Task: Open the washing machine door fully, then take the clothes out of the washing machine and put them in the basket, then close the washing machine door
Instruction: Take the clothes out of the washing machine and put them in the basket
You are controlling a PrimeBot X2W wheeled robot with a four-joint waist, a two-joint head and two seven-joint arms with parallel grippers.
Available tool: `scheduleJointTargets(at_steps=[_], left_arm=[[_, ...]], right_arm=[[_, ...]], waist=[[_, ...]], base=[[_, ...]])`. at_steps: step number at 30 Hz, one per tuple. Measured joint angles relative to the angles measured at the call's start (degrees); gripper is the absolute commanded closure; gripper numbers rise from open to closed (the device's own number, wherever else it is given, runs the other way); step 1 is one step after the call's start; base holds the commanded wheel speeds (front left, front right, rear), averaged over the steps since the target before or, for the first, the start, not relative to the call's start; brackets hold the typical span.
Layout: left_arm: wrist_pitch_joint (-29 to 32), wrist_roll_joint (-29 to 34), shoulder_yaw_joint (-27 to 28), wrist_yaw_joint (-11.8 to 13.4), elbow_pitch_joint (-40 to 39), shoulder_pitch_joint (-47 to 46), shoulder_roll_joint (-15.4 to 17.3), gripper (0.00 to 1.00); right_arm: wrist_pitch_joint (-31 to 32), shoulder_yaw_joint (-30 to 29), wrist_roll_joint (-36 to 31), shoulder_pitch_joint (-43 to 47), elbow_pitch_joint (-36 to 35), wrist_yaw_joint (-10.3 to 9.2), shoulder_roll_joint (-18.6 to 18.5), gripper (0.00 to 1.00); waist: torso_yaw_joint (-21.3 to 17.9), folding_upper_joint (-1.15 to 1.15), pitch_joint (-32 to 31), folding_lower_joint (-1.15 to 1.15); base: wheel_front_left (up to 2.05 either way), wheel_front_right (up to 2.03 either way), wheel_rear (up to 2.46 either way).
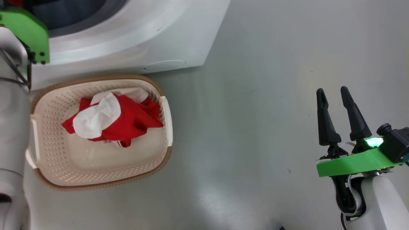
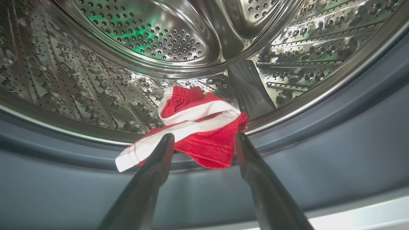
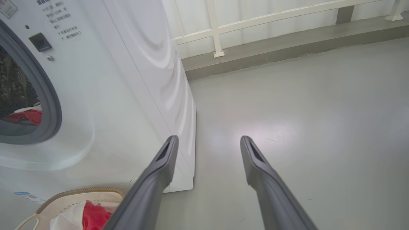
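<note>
In the head view the washer (image 1: 127, 41) fills the upper left, and its grey ring (image 1: 86, 22) curves along the top edge. The basket (image 1: 96, 172) stands on the floor (image 1: 255, 95) just in front of the washer. It holds a heap of red and white clothes (image 1: 127, 118) piled toward its back wall. A pale left forearm (image 1: 11, 127) with a green bracket (image 1: 28, 32) runs up the left edge and covers part of the basket's side and the washer front. The right gripper (image 1: 332, 91) is at the lower right, well away from the basket, over bare floor. Its fingers are parted with nothing between them.

In the left wrist view the left gripper (image 2: 204, 140) points into the steel drum (image 2: 143, 38). Its jaws are spread wide and have closed on nothing. A red and white garment (image 2: 198, 127) lies at the drum's front lip and hangs over onto the ring (image 2: 319, 159). One fingertip overlaps its white strip and the other sits at its red edge; whether either touches it cannot be told. A drum paddle (image 2: 249, 86) rises just behind the garment.

In the right wrist view the right gripper (image 3: 207, 143) is open and empty, aimed at the floor (image 3: 303, 111) past the washer's (image 3: 127, 80) front corner. The garment (image 3: 25, 115) shows inside the ring (image 3: 51, 105) at the far left. The basket's rim (image 3: 80, 192) and the clothes (image 3: 92, 214) sit at the bottom left, partly hidden by one finger. A white railing (image 3: 217, 28) on a grey kerb (image 3: 287, 51) closes off the back.
</note>
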Motion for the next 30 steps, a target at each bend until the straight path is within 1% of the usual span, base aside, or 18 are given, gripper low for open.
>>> scheduleJointTargets(at_steps=[4, 9, 12, 16, 19, 25, 27, 28, 29, 30], left_arm=[[1.0, 0.1, -0.5, 1.1, 3.2, -2.4, 1.7, 0.00], [1.5, 0.6, -1.1, 2.0, 4.8, -5.2, 3.4, 0.00], [1.5, 1.1, -1.6, 2.1, 5.3, -6.4, 4.2, 0.00], [1.7, 1.4, -1.7, 3.0, 6.0, -7.3, 5.7, 0.00], [2.0, 1.3, -2.0, 3.5, 6.5, -7.4, 6.3, 0.00], [2.9, 1.1, -2.5, 3.6, 6.9, -7.4, 6.5, 0.00], [2.9, 1.1, -2.7, 3.6, 7.0, -7.4, 6.5, 0.24], [2.9, 0.9, -2.8, 3.6, 7.0, -7.4, 6.5, 0.24], [2.9, 0.9, -2.9, 3.6, 7.0, -7.4, 6.5, 0.45], [3.0, 0.8, -3.0, 3.6, 7.0, -7.4, 6.5, 0.63]], right_arm=[[0.0, 1.1, 0.1, -0.3, -0.1, 0.00, 0.0, 0.00], [0.0, 1.3, 0.2, -0.4, -0.3, 0.00, 0.0, 0.00], [0.0, 1.5, 0.7, -0.4, -0.5, 0.00, 0.0, 0.00], [0.0, 1.9, 1.1, -0.7, -0.6, 0.00, 0.0, 0.00], [0.0, 2.3, 1.1, -0.7, -0.8, 0.00, 0.0, 0.00], [0.0, 2.8, 1.1, -1.4, -0.9, 0.00, 0.1, 0.00], [0.0, 2.8, 1.1, -1.6, -1.2, 0.00, 0.1, 0.00], [0.0, 2.8, 1.1, -1.6, -1.2, 0.00, 0.1, 0.00], [0.0, 2.8, 1.1, -1.6, -1.2, 0.00, 0.1, 0.00], [0.0, 2.8, 1.1, -1.6, -1.2, 0.00, 0.1, 0.00]], waist=[[-1.2, 0.00, 1.1, 0.00], [-2.4, 0.00, 2.7, 0.00], [-3.0, 0.00, 3.6, 0.00], [-3.8, 0.00, 4.5, 0.00], [-4.2, 0.00, 5.1, 0.00], [-4.5, 0.00, 5.8, 0.00], [-4.5, 0.00, 5.8, 0.00], [-4.5, 0.00, 5.9, 0.00], [-4.5, 0.00, 5.9, 0.00], [-4.4, 0.00, 5.9, 0.00]], base=[[0.00, 0.00, 0.00], [0.00, 0.00, 0.00], [0.00, 0.00, 0.00], [0.00, 0.00, 0.00], [0.00, 0.00, 0.00], [0.00, 0.00, 0.00], [0.00, 0.00, 0.00], [0.00, 0.00, 0.00], [0.00, 0.00, 0.00], [0.00, 0.00, 0.00]])
